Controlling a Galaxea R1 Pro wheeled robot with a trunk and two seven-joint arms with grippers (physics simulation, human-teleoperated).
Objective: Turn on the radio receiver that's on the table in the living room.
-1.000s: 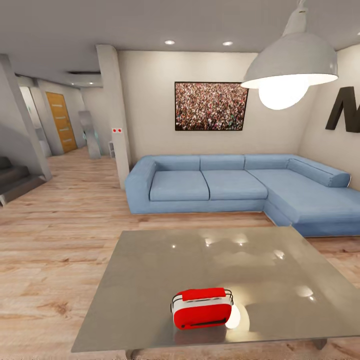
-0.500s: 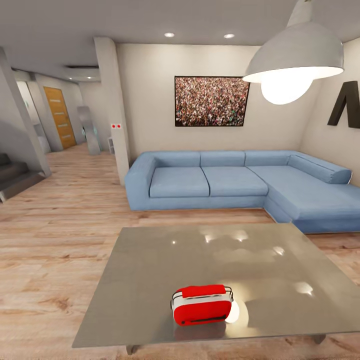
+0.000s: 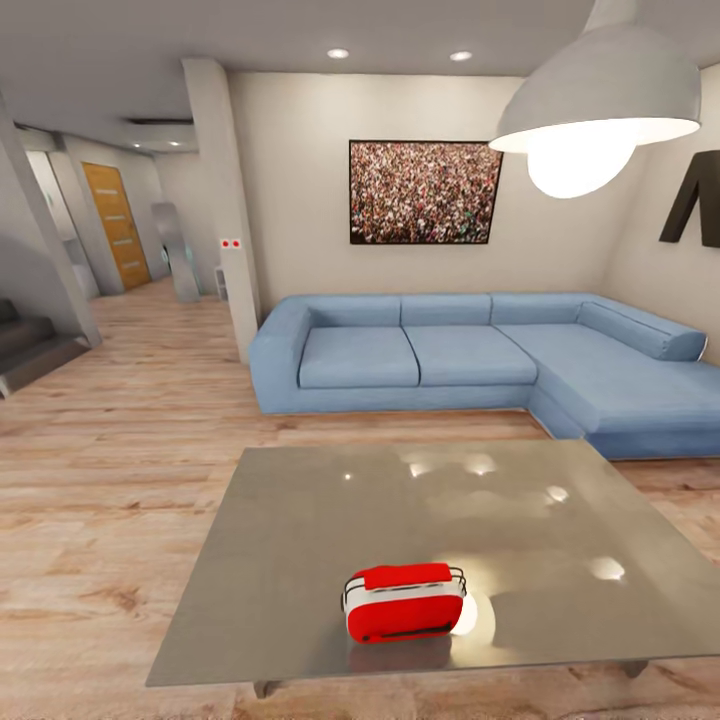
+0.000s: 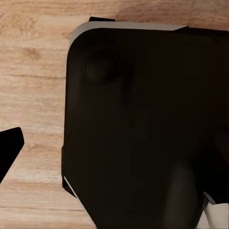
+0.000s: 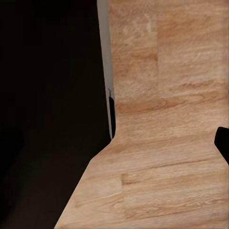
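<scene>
Over the last 1 s my head view has tilted and drawn back slightly; the radio receiver (image 3: 404, 602) sits lower centre on the table (image 3: 300, 540), not yet within reach. I cannot tell whether my grippers are spread or pressed together.

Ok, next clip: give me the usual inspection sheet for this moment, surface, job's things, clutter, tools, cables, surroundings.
Surface: low square table with a glossy grey top reflecting ceiling lights, standing on a light wood floor.
Job's things: red radio receiver with white trim, upright near the table's near edge, right of centre; dial side not visible.
Clutter: nothing seen.
Tools: neither can be judged; the wrist views show dark robot bodywork over wood floor.
Cables: nothing seen.
Surroundings: blue corner sofa beyond the table, framed crowd picture on the wall, white dome pendant lamp lit, orange door down the hallway, stairs at far left.
</scene>
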